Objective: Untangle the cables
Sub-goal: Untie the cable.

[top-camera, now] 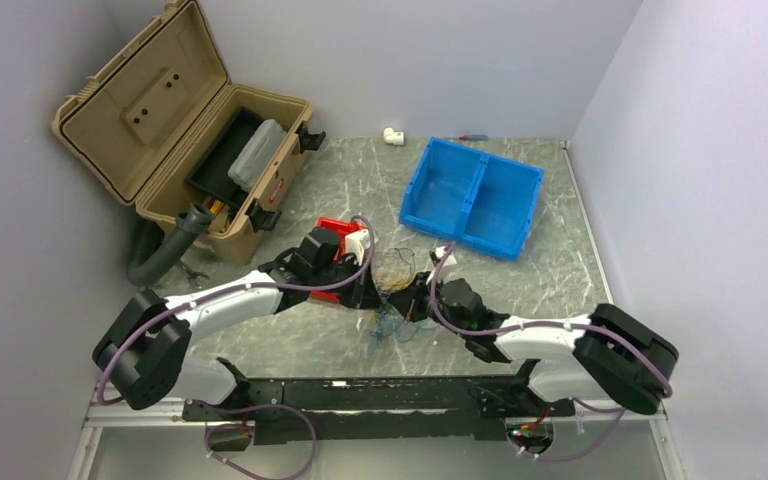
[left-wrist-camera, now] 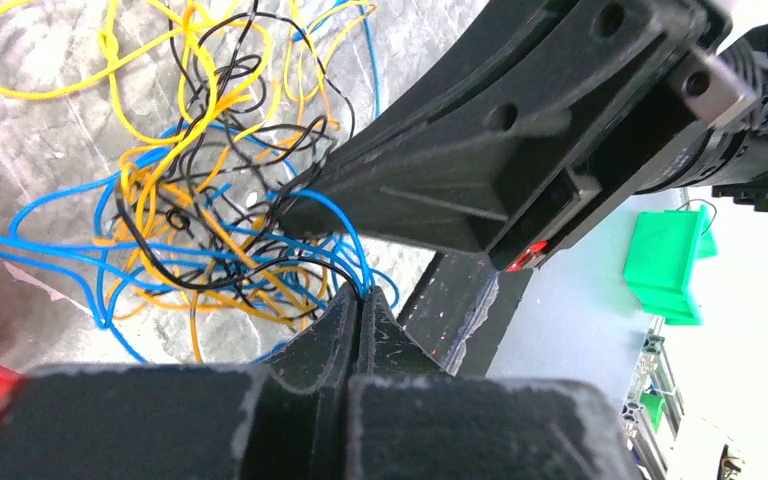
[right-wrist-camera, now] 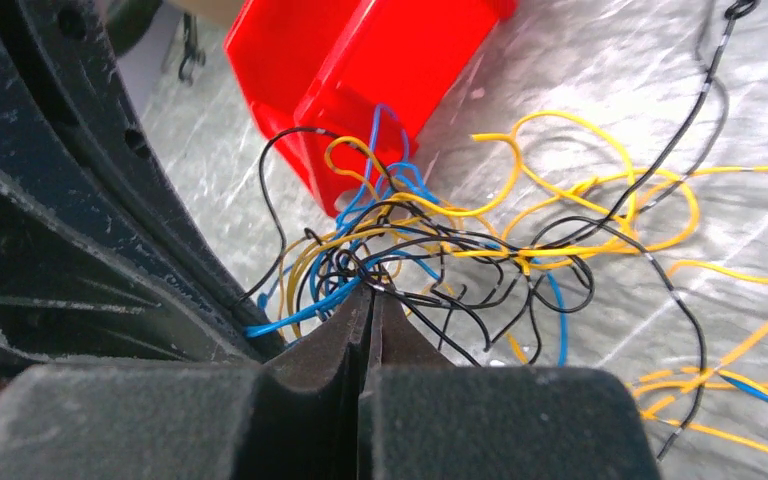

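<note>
The cables (left-wrist-camera: 210, 230) sit as a loose knot of thin yellow, blue and black strands right at my fingertips, caught between my two grippers, which face each other tip to tip over the table (top-camera: 560, 270). My left gripper (left-wrist-camera: 360, 300) has its fingers pressed together, and a couple of blue strands run straight into the seam at the tip, so I am pinching the cables there. My right gripper (right-wrist-camera: 372, 305) is likewise closed tight, with blue and black strands meeting the seam between its fingers. It looks clamped on them too.

Beyond my left fingertips the knot is dense in the middle, and wide yellow loops fan out over the grey marbled surface. From my right gripper, more yellow loops trail away to the side, and one long black strand runs off past them.

Just past the knot from my right gripper stands a red bin (right-wrist-camera: 360, 60), close beside my left wrist. Farther out, ahead of my right gripper, is a blue two-part bin (top-camera: 470, 195). Well beyond my left arm a tan toolbox (top-camera: 160, 120) stands with its lid up.
</note>
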`<state>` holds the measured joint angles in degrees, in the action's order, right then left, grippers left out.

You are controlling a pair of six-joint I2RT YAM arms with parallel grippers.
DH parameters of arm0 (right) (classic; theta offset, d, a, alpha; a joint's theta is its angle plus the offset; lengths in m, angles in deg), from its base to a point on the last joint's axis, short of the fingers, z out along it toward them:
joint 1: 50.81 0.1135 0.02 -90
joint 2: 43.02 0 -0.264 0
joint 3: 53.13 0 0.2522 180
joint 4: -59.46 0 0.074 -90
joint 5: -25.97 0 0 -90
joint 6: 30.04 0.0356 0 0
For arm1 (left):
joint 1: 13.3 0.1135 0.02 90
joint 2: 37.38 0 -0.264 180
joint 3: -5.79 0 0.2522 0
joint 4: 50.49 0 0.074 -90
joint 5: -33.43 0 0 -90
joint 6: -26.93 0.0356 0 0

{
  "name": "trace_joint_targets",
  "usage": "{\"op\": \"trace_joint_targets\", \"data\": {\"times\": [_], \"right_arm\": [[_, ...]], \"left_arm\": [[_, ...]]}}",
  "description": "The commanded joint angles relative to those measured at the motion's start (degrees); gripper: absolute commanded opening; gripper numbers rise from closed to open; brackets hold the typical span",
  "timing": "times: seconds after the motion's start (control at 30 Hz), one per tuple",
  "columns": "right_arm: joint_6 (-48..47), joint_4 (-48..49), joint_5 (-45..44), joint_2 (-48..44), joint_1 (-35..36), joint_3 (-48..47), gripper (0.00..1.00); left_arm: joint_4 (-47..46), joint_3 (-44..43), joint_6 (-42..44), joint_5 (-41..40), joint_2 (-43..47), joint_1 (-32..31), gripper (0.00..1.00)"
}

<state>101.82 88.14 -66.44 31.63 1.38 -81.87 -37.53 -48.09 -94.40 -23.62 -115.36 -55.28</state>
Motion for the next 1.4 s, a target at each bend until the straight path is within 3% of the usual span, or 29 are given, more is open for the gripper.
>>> {"op": "trace_joint_targets", "data": {"times": [0.0, 0.13, 0.37, 0.73, 0.9, 1.03, 1.07, 1.13, 1.2, 1.37], "right_arm": [[4.3, -12.4, -13.9, -8.4, 0.2, 0.1, 0.0], [9.3, -33.1, -25.7, -13.4, 0.2, -3.4, 0.0], [24.6, -62.5, -38.5, -19.6, 0.1, -6.2, 0.0], [49.7, -96.1, -50.6, -31.5, -0.4, -11.4, 0.0], [40.8, -94.3, -49.9, -30.8, -0.4, -15.9, 0.0], [27.3, -88.3, -46.6, -31.7, -0.4, -18.3, 0.0], [21.6, -84.3, -43.8, -32.4, -0.4, -18.4, 0.11], [10.5, -76.0, -36.1, -34.1, -0.4, -17.7, 0.5], [6.1, -70.8, -30.2, -35.6, -0.4, -16.7, 0.72], [-4.5, -54.8, -13.4, -34.8, -0.4, -12.7, 0.81]], "left_arm": [[3.5, -3.4, 2.5, 0.3, 3.1, -0.2, 0.0], [5.2, -4.1, 2.5, -2.8, 5.0, 0.2, 0.0], [9.6, -6.5, 3.2, -7.5, 6.4, 1.2, 0.0], [18.4, -5.1, 0.9, -22.1, 13.7, 4.3, 0.0], [17.2, -5.5, 3.0, -16.6, 13.5, 4.3, 0.0], [15.6, -6.5, 4.0, -11.1, 12.2, 4.3, 0.0], [16.0, -7.1, 4.5, -10.5, 11.9, 4.1, 0.0], [16.3, -8.3, 5.6, -9.2, 11.4, 3.6, 0.01], [16.9, -9.4, 6.4, -9.0, 11.1, 3.1, 0.03], [17.3, -11.1, 7.6, -8.8, 10.1, 1.8, 0.06]]}}
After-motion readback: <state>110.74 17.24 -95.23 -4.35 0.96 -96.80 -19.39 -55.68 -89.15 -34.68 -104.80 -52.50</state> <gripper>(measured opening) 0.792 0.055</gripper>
